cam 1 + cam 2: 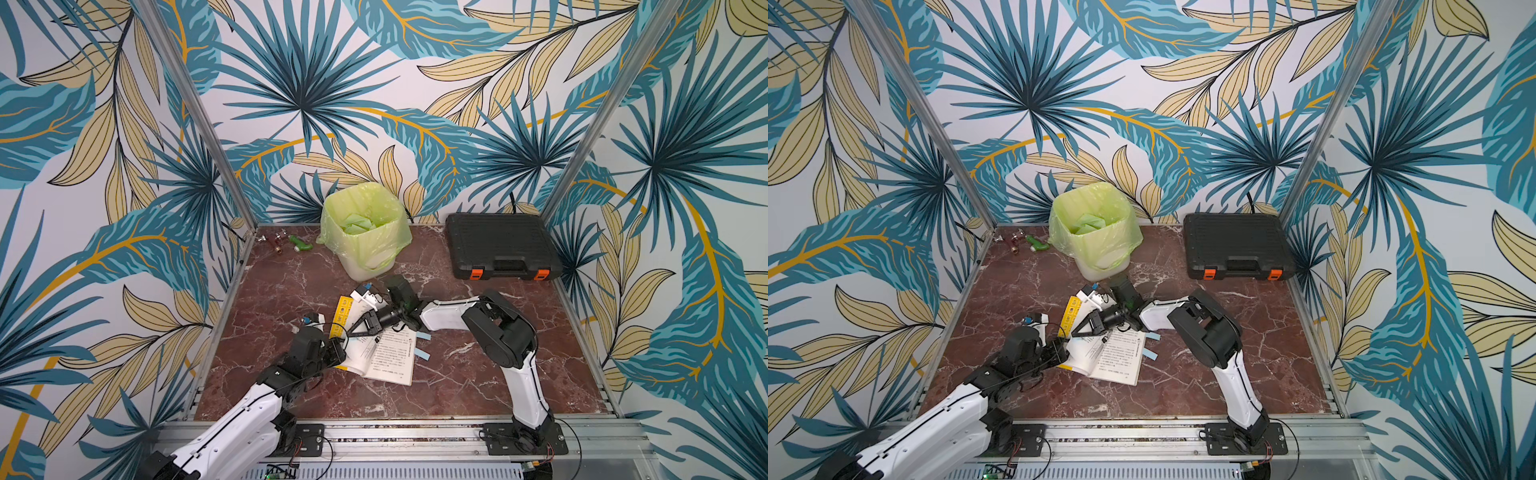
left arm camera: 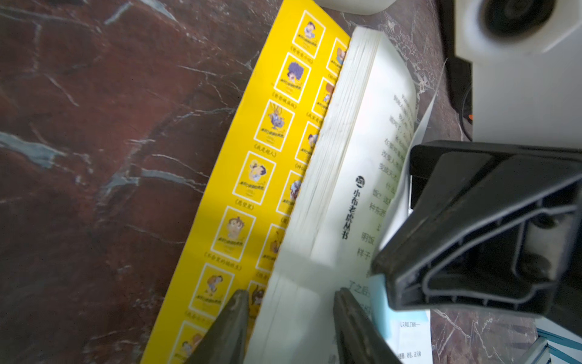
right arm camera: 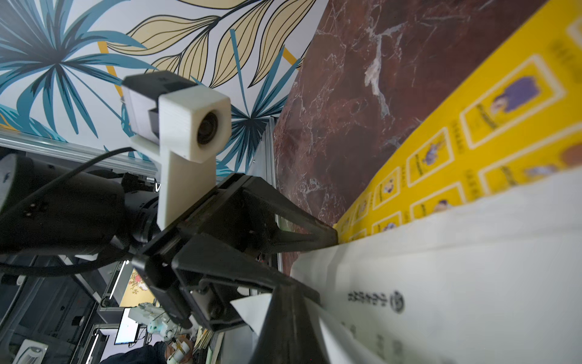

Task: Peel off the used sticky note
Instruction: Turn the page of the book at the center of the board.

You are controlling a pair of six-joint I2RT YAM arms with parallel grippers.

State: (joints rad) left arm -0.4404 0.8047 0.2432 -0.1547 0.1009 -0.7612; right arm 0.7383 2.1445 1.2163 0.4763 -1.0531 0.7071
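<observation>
- Left gripper (image 2: 291, 299): my fingers are spread, straddling the left-hand page block of the book (image 1: 390, 359).
- Right gripper (image 1: 353, 331): my fingers are pressed together, tip down on the open page. A lifted leaf (image 2: 425, 126) leans against it; I cannot tell whether it is pinched.
- Blue sticky note (image 2: 378, 302): on the page, just beside my right tip.
- Farther note (image 1: 422, 336), nearer note (image 1: 424, 354): blue, poking from the book's right edge.
- Yellow cover (image 1: 341, 311): flat on the table (image 1: 291, 291).
- Bin (image 1: 370, 253): green-bagged, behind the book.
- Black case (image 1: 498, 245): back right, closed.
</observation>
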